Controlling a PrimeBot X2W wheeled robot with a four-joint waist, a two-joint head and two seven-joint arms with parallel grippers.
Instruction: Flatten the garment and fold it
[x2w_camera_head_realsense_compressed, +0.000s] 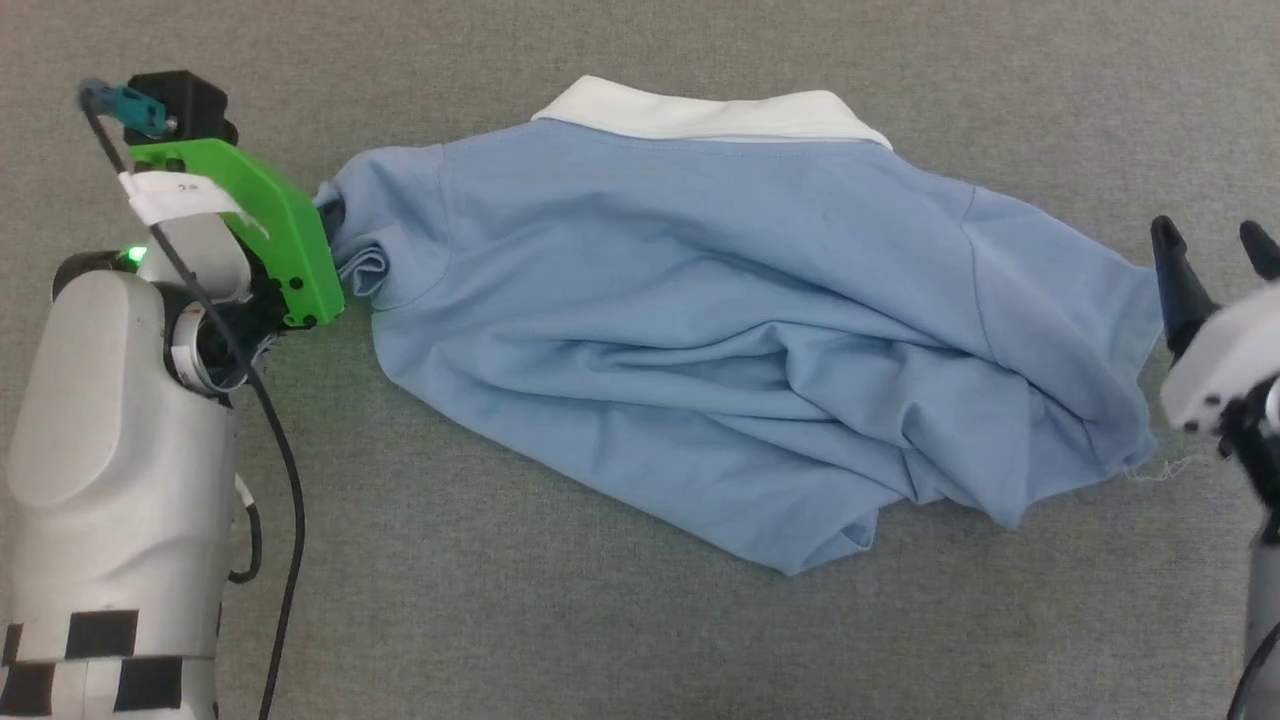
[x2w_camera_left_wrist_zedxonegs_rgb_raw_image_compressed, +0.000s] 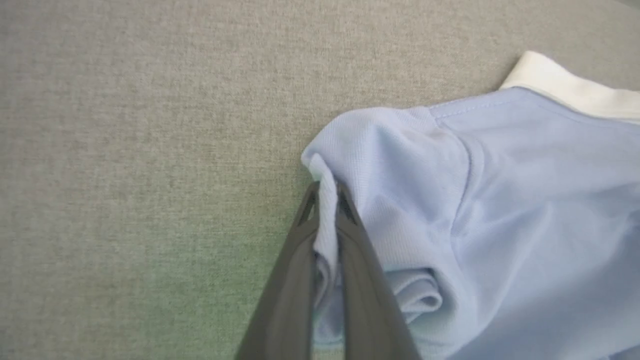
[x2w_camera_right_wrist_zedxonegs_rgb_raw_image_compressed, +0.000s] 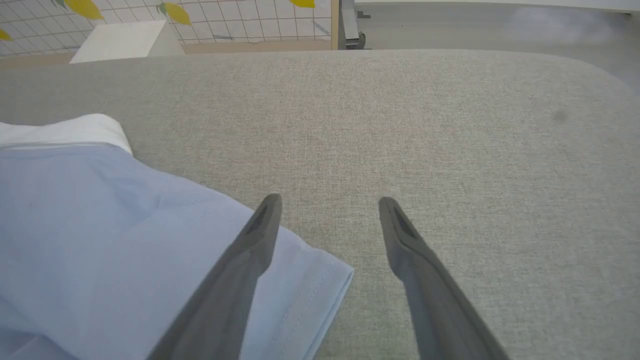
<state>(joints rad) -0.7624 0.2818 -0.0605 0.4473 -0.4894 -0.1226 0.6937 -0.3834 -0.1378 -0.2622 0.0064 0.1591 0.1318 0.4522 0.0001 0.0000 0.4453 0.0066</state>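
Grey bench (x2w_camera_head_realsense_compressed: 640, 640) holds crumpled blue garment (x2w_camera_head_realsense_compressed: 700, 330); looks soft, light, floppy. Left jaws pinch sleeve edge (x2w_camera_left_wrist_zedxonegs_rgb_raw_image_compressed: 325, 200) tight. Right jaws wide, at other sleeve hem (x2w_camera_right_wrist_zedxonegs_rgb_raw_image_compressed: 320, 295); seems good place to grab.

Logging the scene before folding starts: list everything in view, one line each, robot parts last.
short-sleeved shirt: one, light blue with a white collar, crumpled across the middle of the surface
fabric surface: one, grey, under the shirt
box: one, white, beyond the surface's far edge
tiled wall: one, white with yellow leaf shapes, behind the box
left fingers: two, dark grey, shut on the shirt's sleeve edge
green bracket: one, on the left wrist
cable: one, black, along the left arm
right fingers: two, dark grey, open, by the other sleeve's hem
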